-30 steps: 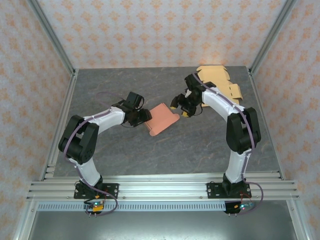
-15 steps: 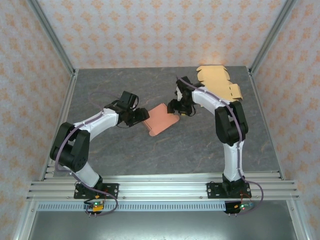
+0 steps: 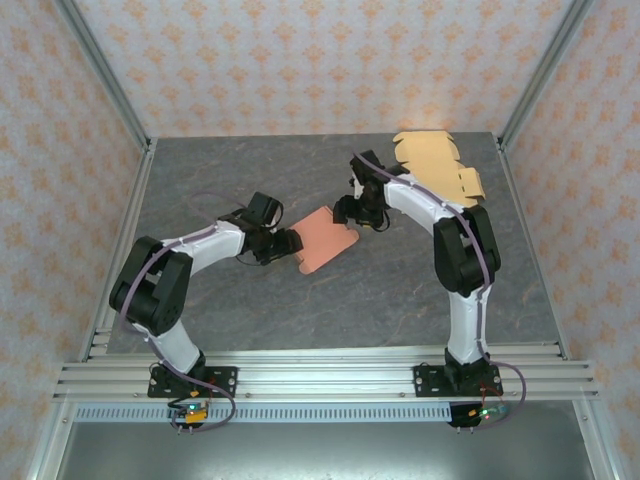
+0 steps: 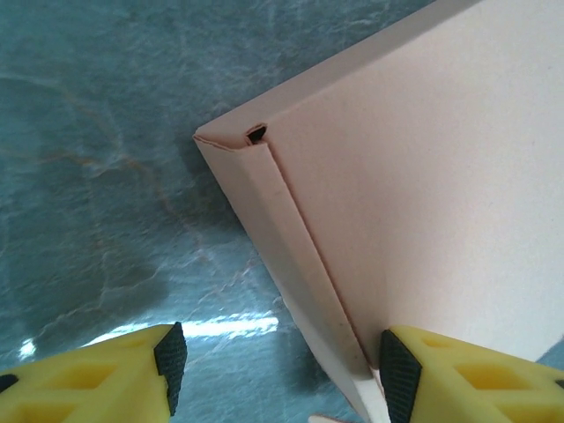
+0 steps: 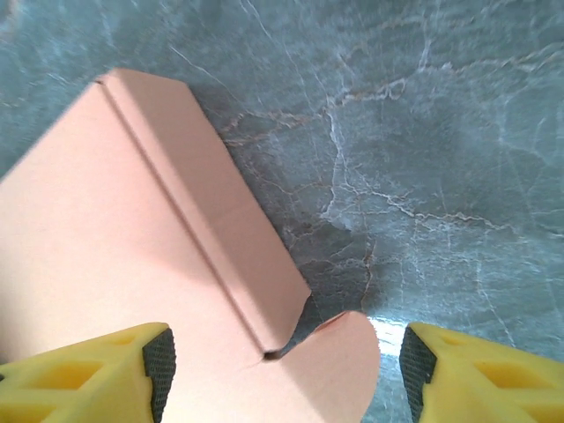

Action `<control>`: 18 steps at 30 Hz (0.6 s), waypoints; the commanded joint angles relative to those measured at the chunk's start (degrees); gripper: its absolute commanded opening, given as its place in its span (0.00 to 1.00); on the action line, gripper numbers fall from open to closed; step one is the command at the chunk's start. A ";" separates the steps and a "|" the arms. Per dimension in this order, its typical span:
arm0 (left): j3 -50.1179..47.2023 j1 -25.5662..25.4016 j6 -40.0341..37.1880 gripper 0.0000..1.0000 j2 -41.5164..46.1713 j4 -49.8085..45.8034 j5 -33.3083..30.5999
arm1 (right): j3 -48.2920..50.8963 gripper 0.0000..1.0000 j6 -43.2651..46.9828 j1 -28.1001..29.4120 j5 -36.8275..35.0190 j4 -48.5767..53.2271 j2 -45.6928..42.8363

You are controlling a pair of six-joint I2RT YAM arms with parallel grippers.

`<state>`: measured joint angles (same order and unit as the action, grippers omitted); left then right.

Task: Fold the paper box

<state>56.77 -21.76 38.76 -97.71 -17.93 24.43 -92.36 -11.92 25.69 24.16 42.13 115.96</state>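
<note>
Folding is well along: both arms are flanking a box with raised walls.
On the grey table (image 3: 400,290), the pink paper box (image 3: 325,238) is lying mostly folded at mid-table; the left gripper (image 3: 285,243) is straddling its creased edge, jaws apart, and the right gripper (image 3: 352,212) is hovering spread over its tabbed corner.

Robot test cell in a laboratory. The grey, marble-patterned counter (image 3: 400,290) is boxed in by an aluminium extrusion frame (image 3: 105,72) rising from its far corners. Wallpaper-printed panels (image 3: 320,60) close off the back and both sides of the counter. A slotted aluminium rail (image 3: 320,378) runs along the counter's near edge. My left arm (image 3: 205,243) and right arm (image 3: 430,205) are bolted to it on black base plates. Loose cables (image 3: 225,405) and small electronic boards (image 3: 188,412) hang just below that edge.
</note>
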 commanded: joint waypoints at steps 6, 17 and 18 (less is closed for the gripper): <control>1.41 -0.30 -3.52 0.54 -6.40 -1.02 -0.60 | -2.48 0.71 0.29 0.19 -5.64 2.94 3.02; 4.54 0.77 -5.70 0.38 -8.40 -2.68 1.93 | 2.95 0.76 0.97 -2.14 -5.07 -4.70 -4.99; 4.84 1.30 -5.67 0.36 -9.16 -2.32 4.15 | 2.98 0.77 -0.22 -3.27 -3.09 -5.35 -5.42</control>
<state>61.45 -21.69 34.81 -102.45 -15.59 27.88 -89.86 -11.38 25.08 19.46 40.62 115.24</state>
